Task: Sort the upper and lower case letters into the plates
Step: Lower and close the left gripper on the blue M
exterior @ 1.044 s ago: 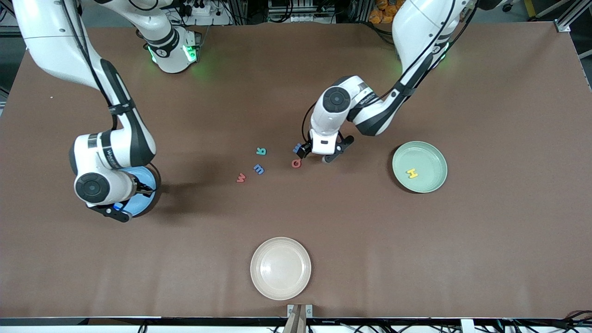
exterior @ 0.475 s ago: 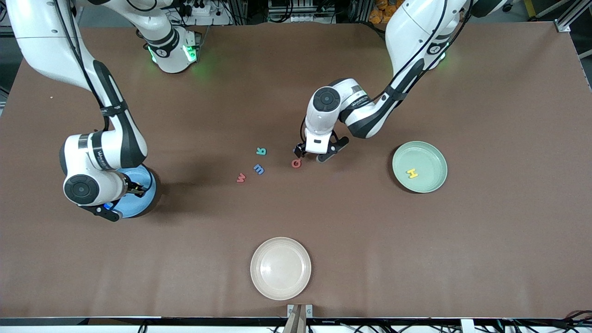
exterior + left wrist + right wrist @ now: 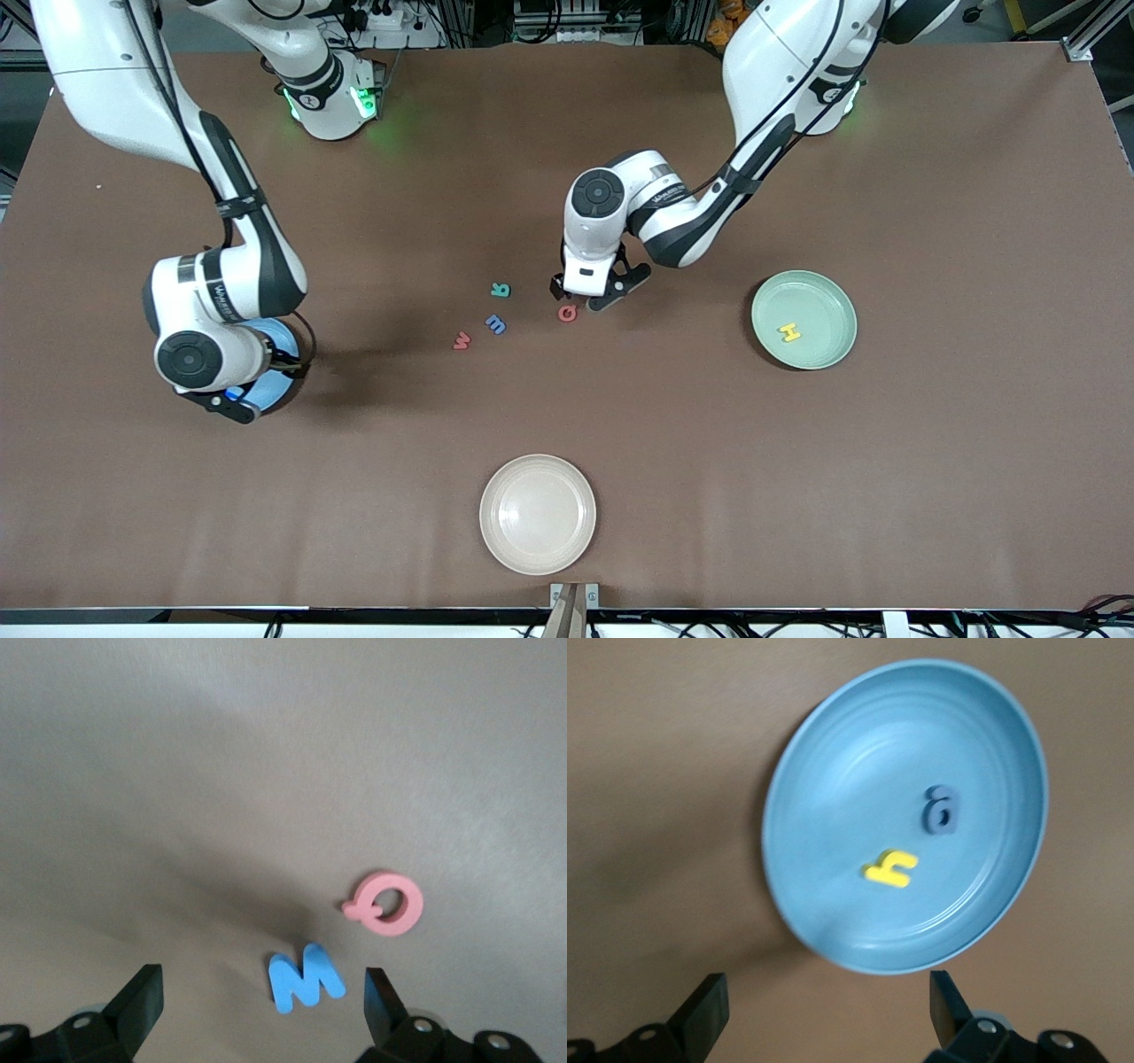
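Note:
My left gripper [image 3: 580, 297] [image 3: 263, 995] is open low over the middle of the table. A blue M [image 3: 306, 977] lies flat between its fingers, closer to one finger [image 3: 381, 1001]; the hand hides it in the front view. A pink-red Q [image 3: 568, 312] [image 3: 385, 904] lies just beside it. A teal letter [image 3: 500, 289], a blue m [image 3: 496, 324] and a red w [image 3: 462, 340] lie toward the right arm's end. My right gripper [image 3: 261, 383] [image 3: 824, 1003] hangs open and empty at the blue plate's [image 3: 270, 377] [image 3: 833, 771] edge. That plate holds a yellow h [image 3: 891, 868] and a dark blue a [image 3: 942, 808]. The mint green plate [image 3: 824, 297] holds a yellow H [image 3: 789, 332].
A cream-white plate [image 3: 538, 514] sits near the table's front edge, nearer to the front camera than the letters. The right arm's wrist covers most of the blue plate in the front view.
The right gripper has opened over the blue plate and shifted slightly. The left gripper has slid toward the right arm's end and now covers the blue M in the front view.

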`<state>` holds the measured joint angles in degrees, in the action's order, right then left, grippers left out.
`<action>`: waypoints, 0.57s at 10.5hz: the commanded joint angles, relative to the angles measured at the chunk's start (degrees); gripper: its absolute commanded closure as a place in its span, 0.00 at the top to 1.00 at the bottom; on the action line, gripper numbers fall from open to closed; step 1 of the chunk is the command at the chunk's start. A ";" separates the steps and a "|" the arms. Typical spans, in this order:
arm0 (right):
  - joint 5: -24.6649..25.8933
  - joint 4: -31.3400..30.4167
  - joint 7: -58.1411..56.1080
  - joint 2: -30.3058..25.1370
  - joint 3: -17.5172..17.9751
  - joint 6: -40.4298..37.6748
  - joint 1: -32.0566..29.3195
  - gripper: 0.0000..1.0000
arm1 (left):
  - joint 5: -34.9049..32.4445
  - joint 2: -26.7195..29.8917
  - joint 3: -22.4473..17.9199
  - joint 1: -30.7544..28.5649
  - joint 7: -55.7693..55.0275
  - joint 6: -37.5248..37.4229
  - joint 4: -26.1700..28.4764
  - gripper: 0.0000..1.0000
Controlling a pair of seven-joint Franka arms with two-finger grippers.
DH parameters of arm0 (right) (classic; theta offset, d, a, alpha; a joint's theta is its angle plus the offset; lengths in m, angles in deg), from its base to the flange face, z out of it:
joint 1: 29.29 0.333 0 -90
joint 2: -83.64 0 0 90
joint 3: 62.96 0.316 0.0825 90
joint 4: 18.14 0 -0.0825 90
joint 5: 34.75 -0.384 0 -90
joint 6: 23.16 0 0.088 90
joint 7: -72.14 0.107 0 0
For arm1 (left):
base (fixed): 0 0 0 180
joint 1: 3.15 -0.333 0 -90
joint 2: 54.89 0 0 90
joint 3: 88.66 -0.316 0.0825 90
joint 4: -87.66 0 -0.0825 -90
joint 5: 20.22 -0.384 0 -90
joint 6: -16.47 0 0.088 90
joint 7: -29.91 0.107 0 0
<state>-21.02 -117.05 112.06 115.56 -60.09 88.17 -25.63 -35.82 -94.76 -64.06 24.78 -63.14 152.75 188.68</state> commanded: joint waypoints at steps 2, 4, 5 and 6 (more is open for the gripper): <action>-1.78 -0.15 0.86 0.15 0.04 1.16 0.64 1.00 | -0.31 -3.20 -0.52 2.22 -1.17 -1.27 -4.69 1.00; -1.78 -0.15 0.86 0.33 0.12 1.34 0.64 1.00 | 0.48 -4.42 -0.61 2.39 -1.26 -1.27 -6.97 1.00; -1.78 -0.15 0.86 0.24 0.12 1.34 0.73 1.00 | 0.48 -5.38 -1.04 2.39 -1.26 -1.27 -7.07 1.00; -1.78 -0.15 0.86 0.33 0.21 1.34 0.73 1.00 | 0.48 -5.65 -2.26 3.26 -1.26 -1.27 -7.07 1.00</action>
<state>-22.17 -117.05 112.34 115.86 -60.22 89.11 -24.62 -35.79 -98.52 -64.77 26.56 -63.64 152.46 183.67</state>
